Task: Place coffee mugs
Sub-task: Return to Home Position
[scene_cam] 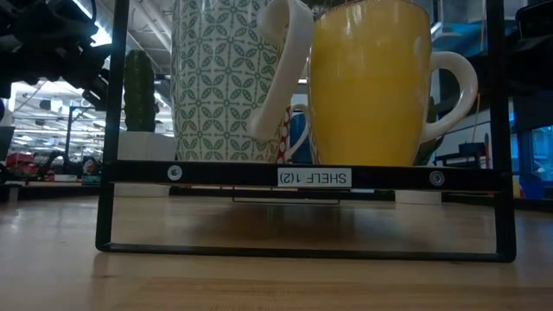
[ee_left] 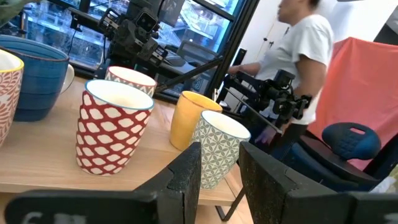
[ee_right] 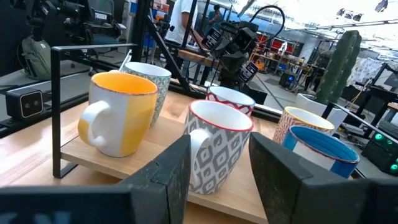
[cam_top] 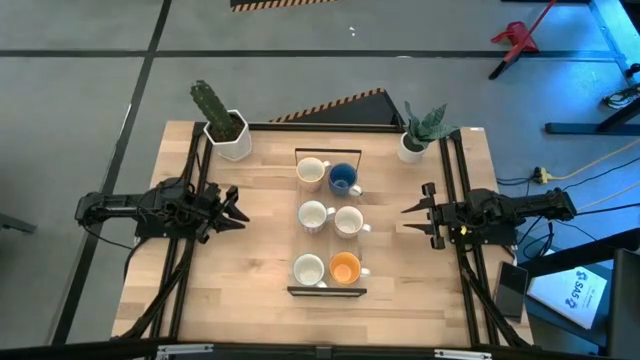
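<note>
Six mugs stand in pairs on a black-framed shelf [cam_top: 327,290] in the middle of the table: white [cam_top: 312,172] and blue [cam_top: 343,179] at the far end, two white ones [cam_top: 314,215] [cam_top: 348,222] in the middle, white [cam_top: 308,269] and orange [cam_top: 344,268] at the near end. The low view shows the near pair, green-patterned [scene_cam: 225,78] and yellow [scene_cam: 371,82], bottoms on the shelf board. My left gripper [cam_top: 236,212] is open, left of the shelf and apart from it. My right gripper [cam_top: 408,219] is open, to the shelf's right. Each points at the middle mugs [ee_left: 112,124] [ee_right: 217,146].
A cactus in a white pot [cam_top: 225,128] stands at the far left corner and a leafy plant in a white pot [cam_top: 415,140] at the far right. A person in a white shirt [ee_left: 298,56] stands beyond the table's right side. Bare wood lies on either side of the shelf.
</note>
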